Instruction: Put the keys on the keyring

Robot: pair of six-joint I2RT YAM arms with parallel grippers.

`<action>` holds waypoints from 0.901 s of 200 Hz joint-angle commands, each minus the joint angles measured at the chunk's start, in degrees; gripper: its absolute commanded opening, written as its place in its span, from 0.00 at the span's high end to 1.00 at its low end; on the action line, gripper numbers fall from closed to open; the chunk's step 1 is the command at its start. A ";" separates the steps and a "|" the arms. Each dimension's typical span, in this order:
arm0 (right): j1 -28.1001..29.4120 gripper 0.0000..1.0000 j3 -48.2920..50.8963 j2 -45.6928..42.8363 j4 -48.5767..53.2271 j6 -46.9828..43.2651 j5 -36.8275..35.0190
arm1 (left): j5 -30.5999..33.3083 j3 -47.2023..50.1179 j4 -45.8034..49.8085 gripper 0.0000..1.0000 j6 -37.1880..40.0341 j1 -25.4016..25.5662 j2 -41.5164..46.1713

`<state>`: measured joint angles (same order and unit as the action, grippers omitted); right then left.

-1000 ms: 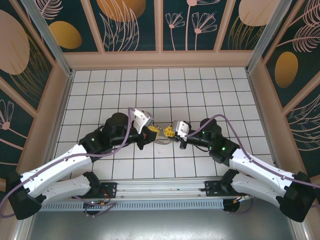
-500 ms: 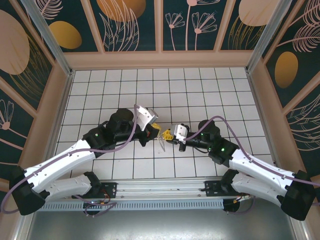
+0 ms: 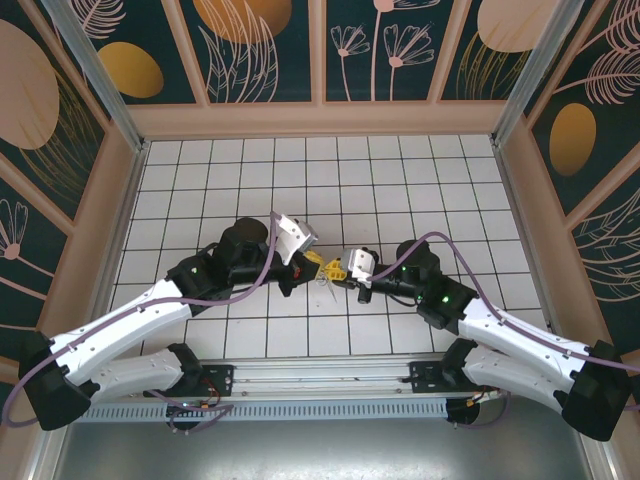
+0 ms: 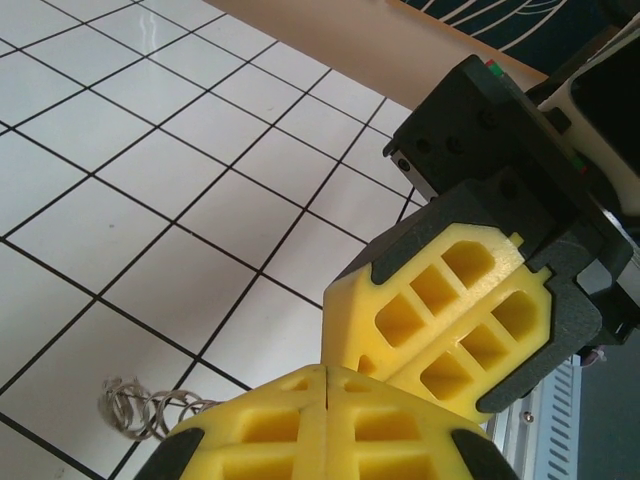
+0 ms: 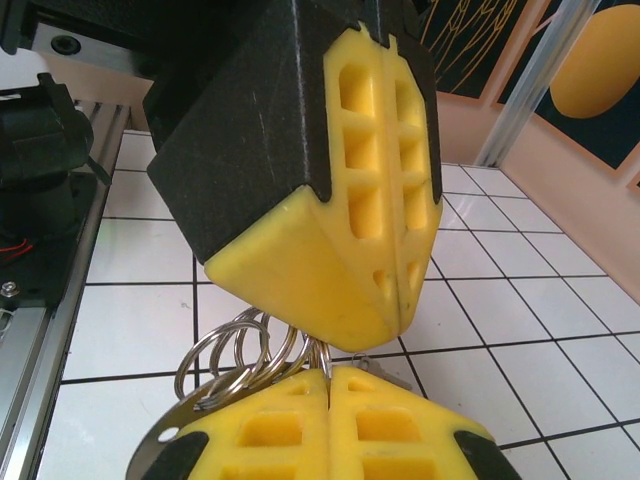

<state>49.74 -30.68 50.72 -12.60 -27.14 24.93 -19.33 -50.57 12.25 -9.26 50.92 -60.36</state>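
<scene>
Tiles, glossy white with dark grout lines, floor the booth as seen from above. The walls are painted dark with gold and cream leaf shapes. Both arms, white shells with black joints and purple cables, reach low and inward so that their yellow tips meet near the middle of the floor. The left gripper slants down to the right and the right gripper points left at it, tips touching or very nearly. Just below that meeting point hangs the keyring, a thin grey wisp too small to read here.

From the left wrist, the left gripper shows blocky yellow plastic fingers with square hollows, pressed flush along a fine seam. Whether anything is pinched there I cannot tell. The right gripper, the same hollowed yellow in a black housing, comes in tilted from the upper right. Its pads are also together and its tip rests against the left one. A loose coil of thin wire rings sticks out beside the left fingers, over the tile.

From the right wrist, the right gripper is closed on the keyring. Several shiny steel rings fan out to the left from its seam. A flat grey edge with a small hole curves beside its left finger. The left gripper hangs upright above, wedge tip down onto the rings.
</scene>
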 commanded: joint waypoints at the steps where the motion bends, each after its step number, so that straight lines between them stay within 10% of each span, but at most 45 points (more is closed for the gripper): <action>1: 0.45 1.00 -1.58 -1.27 -3.57 0.25 -1.46 | -2.28 1.34 2.59 0.98 -0.76 0.08 1.16; 180: 0.45 1.00 -1.91 -1.94 -2.52 0.90 -0.68 | -4.13 4.17 3.45 0.97 1.21 0.14 4.13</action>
<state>50.00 -30.68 50.26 -12.40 -26.72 24.88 -21.67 -47.48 13.67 -9.45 50.92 -56.80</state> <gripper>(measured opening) 0.046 0.063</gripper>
